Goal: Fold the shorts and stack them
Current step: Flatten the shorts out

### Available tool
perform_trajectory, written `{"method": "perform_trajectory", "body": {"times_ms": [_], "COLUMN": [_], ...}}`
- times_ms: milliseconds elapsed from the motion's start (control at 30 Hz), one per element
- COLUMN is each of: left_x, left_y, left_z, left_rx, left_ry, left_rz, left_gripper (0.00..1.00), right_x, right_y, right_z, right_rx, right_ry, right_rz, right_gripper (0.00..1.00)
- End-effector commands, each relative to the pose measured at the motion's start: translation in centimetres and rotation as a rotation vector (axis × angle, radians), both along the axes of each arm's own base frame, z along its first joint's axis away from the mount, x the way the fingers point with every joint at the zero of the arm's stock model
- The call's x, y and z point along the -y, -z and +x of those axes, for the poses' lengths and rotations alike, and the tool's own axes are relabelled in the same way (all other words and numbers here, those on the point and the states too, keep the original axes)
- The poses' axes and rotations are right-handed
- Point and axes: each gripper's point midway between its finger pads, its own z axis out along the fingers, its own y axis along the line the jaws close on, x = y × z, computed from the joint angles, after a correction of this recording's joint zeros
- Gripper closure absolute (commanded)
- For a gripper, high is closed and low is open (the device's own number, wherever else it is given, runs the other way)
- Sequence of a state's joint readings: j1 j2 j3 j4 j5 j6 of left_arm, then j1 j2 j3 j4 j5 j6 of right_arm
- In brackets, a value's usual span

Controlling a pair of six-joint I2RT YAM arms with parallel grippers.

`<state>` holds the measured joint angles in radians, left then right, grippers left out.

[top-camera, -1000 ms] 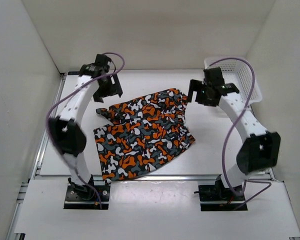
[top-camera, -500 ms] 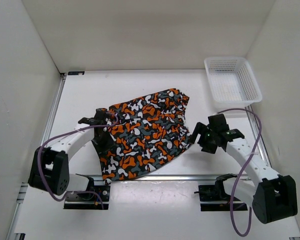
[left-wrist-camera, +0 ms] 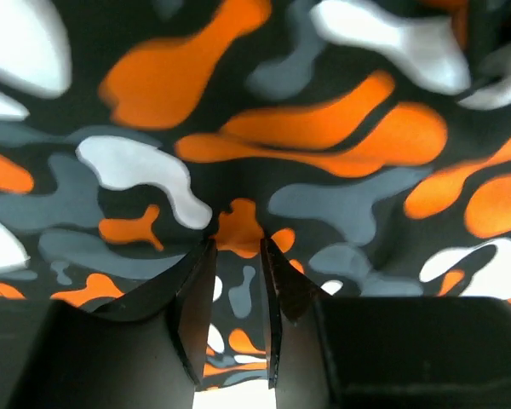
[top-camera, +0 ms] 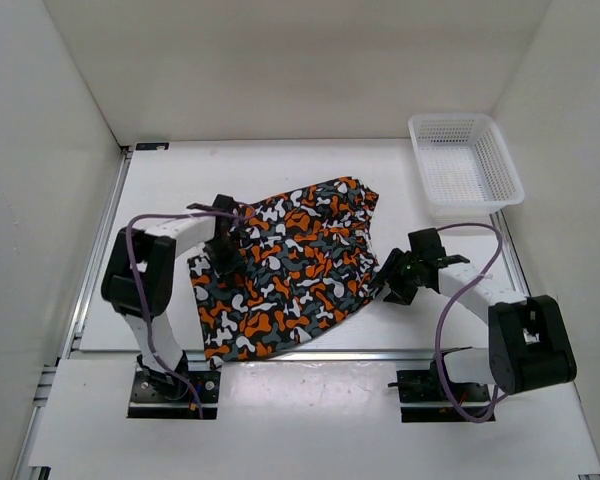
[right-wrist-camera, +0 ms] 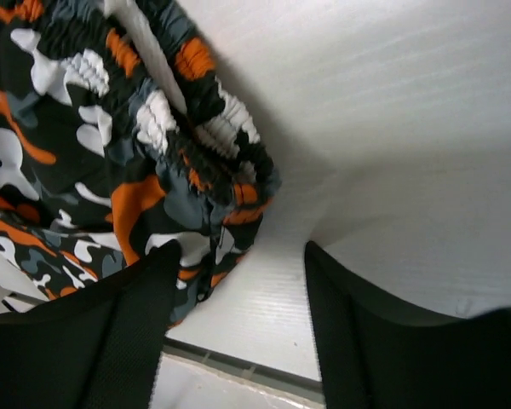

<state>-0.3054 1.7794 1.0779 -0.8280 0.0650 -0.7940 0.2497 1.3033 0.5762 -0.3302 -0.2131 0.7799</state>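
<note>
The shorts (top-camera: 295,265), printed in orange, white, grey and black blotches, lie spread flat in the middle of the table. My left gripper (top-camera: 223,252) is pressed down on their left part. In the left wrist view the shorts (left-wrist-camera: 264,128) fill the frame, and my left gripper (left-wrist-camera: 237,249) has its jaws nearly together with a ridge of the cloth between the tips. My right gripper (top-camera: 391,284) sits low at the shorts' right corner. In the right wrist view it (right-wrist-camera: 238,285) stands open over bare table, with the gathered waistband corner (right-wrist-camera: 209,183) just touching its left finger (right-wrist-camera: 140,328).
A white mesh basket (top-camera: 465,165) stands at the back right of the table. White walls enclose the table on three sides. The metal rail (right-wrist-camera: 238,368) at the table's near edge runs just in front of the right gripper.
Both arms have come down from raised poses at the back onto the shorts, the left at the left part, the right at the right corner. Both pairs of jaws have narrowed, the left far more.
</note>
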Motion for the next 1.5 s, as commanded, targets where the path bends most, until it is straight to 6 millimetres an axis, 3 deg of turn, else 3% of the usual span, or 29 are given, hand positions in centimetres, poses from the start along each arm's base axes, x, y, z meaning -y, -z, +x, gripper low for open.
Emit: {"method": "perform_trajectory", "body": {"times_ms": [0, 67, 133, 167, 200, 233, 267, 300, 367, 400, 467, 500, 533, 567, 600, 633, 667, 700, 800, 833, 900, 933, 1000, 1033, 1067, 1167, 1300, 1467], "left_x": [1.0, 1.3, 2.0, 1.8, 2.2, 2.1, 2.2, 2.7, 2.8, 3.4, 3.6, 3.1, 3.7, 3.2, 3.1, 2.3, 2.1, 0.5, -2.4, -3.7, -4.5, -6.0, -6.8, -7.3, -7.7, -6.4, -6.0, -6.1], "left_y": [0.2, 1.4, 1.2, 2.0, 1.2, 1.1, 0.9, 0.3, -0.3, -0.9, -1.4, -0.1, -3.1, -4.0, -6.1, -7.7, -9.2, -11.9, -15.1, -16.0, -16.4, -15.5, -14.5, -15.1, -12.4, -9.8, -6.5, -3.5], "left_z": [2.9, 3.5, 5.0, 5.6, 7.1, 7.4, 8.1, 10.5, 12.2, 15.1, 17.4, 16.8, 19.9, 20.8, 21.6, 21.9, 21.9, 21.0, 18.6, 15.4, 13.3, 9.8, 7.3, 5.8, 3.3, 0.1, -1.8, -0.9], "left_rx": [0.047, 0.019, 0.033, 0.020, 0.044, 0.027, 0.029, 0.063, 0.069, 0.118, 0.137, 0.058, 0.157, 0.183, 0.223, 0.254, 0.281, 0.309, 0.350, 0.343, 0.378, 0.344, 0.333, 0.367, 0.295, 0.228, 0.176, 0.128], "left_ry": [0.066, 0.090, 0.124, 0.128, 0.149, 0.162, 0.178, 0.188, 0.219, 0.216, 0.241, 0.243, 0.245, 0.237, 0.242, 0.235, 0.230, 0.203, 0.143, 0.120, 0.071, 0.018, -0.039, -0.063, -0.099, -0.089, -0.105, -0.140], "left_rz": [-0.008, -0.007, -0.027, -0.022, -0.026, -0.011, -0.010, 0.000, 0.017, 0.022, 0.046, 0.078, 0.081, 0.118, 0.130, 0.143, 0.150, 0.160, 0.159, 0.160, 0.106, 0.093, 0.069, 0.063, 0.058, -0.039, -0.083, -0.079], "left_gripper": [0.62, 0.64, 0.65, 0.65, 0.65, 0.65, 0.65, 0.65, 0.65, 0.65, 0.67, 0.67, 0.67, 0.66, 0.61, 0.53, 0.32, 0.19, 0.02, 0.02, 0.04, 0.09, 0.11, 0.11, 0.07, 0.01, 0.01, 0.01], "right_x": [-0.9, -1.1, -1.3, -1.4, -1.3, -0.9, -0.9, -0.7, -0.3, -0.1, -0.2, -0.2, -0.7, -0.7, -0.9, -0.8, -0.8, -0.8, -0.7, -0.7, -0.7, -0.6, -0.6, -0.6, -0.5, -0.3, -0.3, -0.2], "right_y": [-0.8, 0.2, 0.2, 0.2, -0.1, 0.1, -0.6, -0.6, -0.6, -0.8, -0.7, -0.7, -1.0, -1.0, -1.4, -1.7, -1.2, -1.4, -1.3, -1.3, -1.3, -1.2, -1.1, -1.4, -1.8, -1.9, -1.9, -2.0], "right_z": [2.4, 2.1, 2.8, 2.8, 3.4, 3.6, 4.2, 4.1, 4.4, 4.6, 4.6, 4.4, 4.8, 4.8, 5.2, 5.6, 5.2, 5.8, 5.9, 5.9, 5.9, 5.7, 5.7, 5.7, 5.6, 5.2, 5.0, 4.8], "right_rx": [0.068, 0.038, 0.047, 0.043, 0.059, 0.065, 0.079, 0.067, 0.064, 0.072, 0.061, 0.046, 0.066, 0.062, 0.075, 0.086, 0.068, 0.079, 0.072, 0.072, 0.072, 0.062, 0.066, 0.076, 0.085, 0.094, 0.099, 0.102], "right_ry": [0.022, 0.013, 0.021, 0.028, 0.035, 0.047, 0.052, 0.058, 0.080, 0.106, 0.133, 0.169, 0.172, 0.182, 0.188, 0.192, 0.189, 0.195, 0.199, 0.199, 0.199, 0.199, 0.189, 0.189, 0.181, 0.164, 0.156, 0.148], "right_rz": [0.050, 0.042, 0.049, 0.052, 0.042, 0.022, 0.016, 0.003, -0.020, -0.023, -0.010, 0.005, 0.020, 0.025, 0.023, 0.019, 0.002, -0.005, -0.017, -0.017, -0.017, -0.021, -0.026, -0.022, -0.023, -0.030, -0.033, -0.037], "right_gripper": [0.39, 0.44, 0.55, 0.61, 0.69, 0.87, 0.94, 0.99, 0.99, 0.99, 0.99, 0.99, 0.99, 0.99, 0.99, 0.99, 0.99, 0.99, 0.99, 0.99, 0.99, 0.99, 0.99, 0.99, 0.99, 0.99, 0.99, 0.99]}}
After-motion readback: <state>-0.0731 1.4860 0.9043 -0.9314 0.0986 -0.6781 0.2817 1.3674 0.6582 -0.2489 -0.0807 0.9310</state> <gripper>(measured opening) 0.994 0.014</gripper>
